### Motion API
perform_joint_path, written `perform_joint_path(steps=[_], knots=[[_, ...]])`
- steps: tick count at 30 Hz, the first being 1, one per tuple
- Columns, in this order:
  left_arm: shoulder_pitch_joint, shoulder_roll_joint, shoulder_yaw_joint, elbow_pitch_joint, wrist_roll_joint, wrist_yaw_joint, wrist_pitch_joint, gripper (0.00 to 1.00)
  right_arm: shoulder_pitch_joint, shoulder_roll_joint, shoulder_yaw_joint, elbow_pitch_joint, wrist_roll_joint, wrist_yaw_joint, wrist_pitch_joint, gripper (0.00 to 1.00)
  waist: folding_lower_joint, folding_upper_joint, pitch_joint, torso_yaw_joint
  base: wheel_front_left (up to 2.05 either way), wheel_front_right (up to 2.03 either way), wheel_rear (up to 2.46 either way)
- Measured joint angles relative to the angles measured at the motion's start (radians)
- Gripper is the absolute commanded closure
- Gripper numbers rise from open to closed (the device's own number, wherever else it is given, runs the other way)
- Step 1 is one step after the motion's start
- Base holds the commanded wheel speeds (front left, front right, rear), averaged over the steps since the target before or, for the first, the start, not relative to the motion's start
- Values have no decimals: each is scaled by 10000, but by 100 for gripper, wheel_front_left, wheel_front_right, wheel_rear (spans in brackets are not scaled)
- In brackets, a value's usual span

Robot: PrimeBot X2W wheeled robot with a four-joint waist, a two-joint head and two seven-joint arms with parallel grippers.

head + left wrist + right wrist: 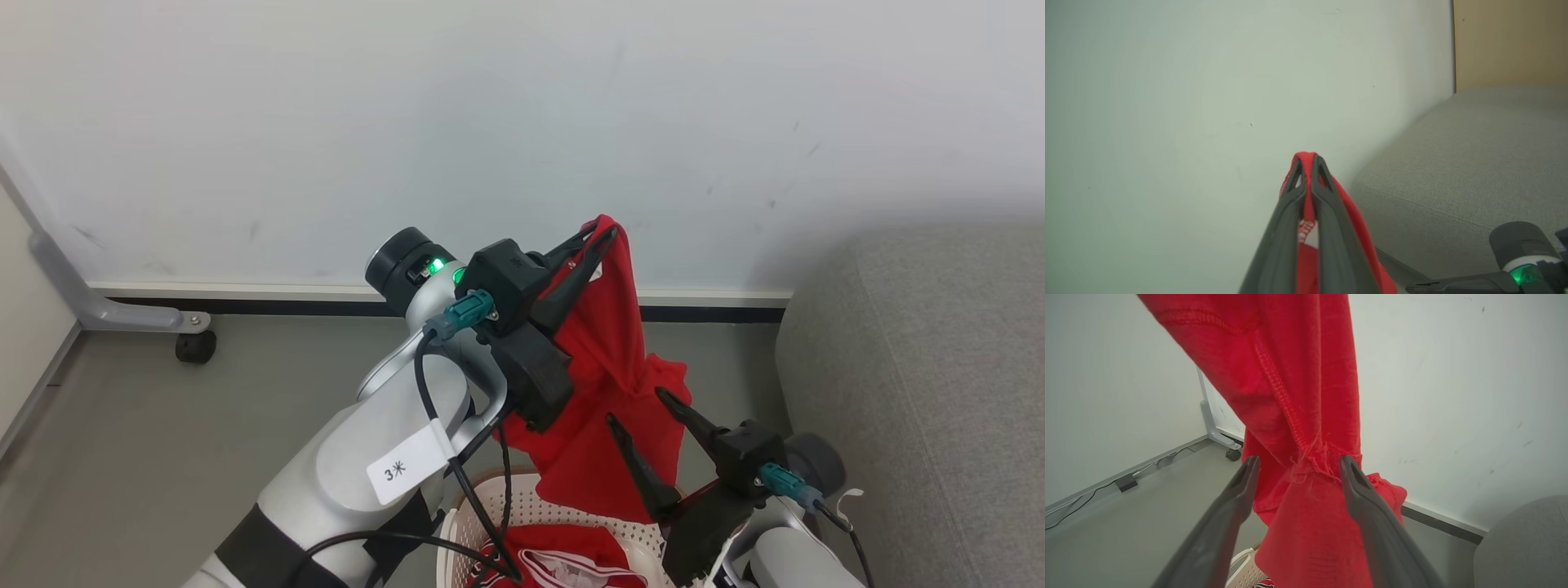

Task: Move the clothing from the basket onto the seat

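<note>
My left gripper [602, 232] is raised high and shut on the top of a bright red garment [608, 384], which hangs down over the basket [473, 510]. In the left wrist view the left gripper [1307, 160] pinches a red fold [1306, 156]. My right gripper [635, 406] is open beside the hanging cloth's lower part. In its own view the right gripper [1299, 461] has the red garment [1294, 388] hanging between its spread fingers. A second red garment with white trim [563, 559] lies in the basket. The grey seat [922, 392] is to the right.
A white wall [490, 122] with a dark baseboard stands close ahead. A grey metal frame leg with a black castor [194, 346] sits on the grey floor at left. The seat [1457, 175] reaches the wall at right. A cable runs along the floor edge [1122, 482].
</note>
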Motion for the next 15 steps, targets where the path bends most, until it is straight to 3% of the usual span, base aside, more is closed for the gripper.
perform_joint_path(steps=[15], knots=[[-119,8,-385,-656,-364,0,454,100,-1389,6,1250,1597,316,2,-2,0,0,-1,-42,286,0,0,0]])
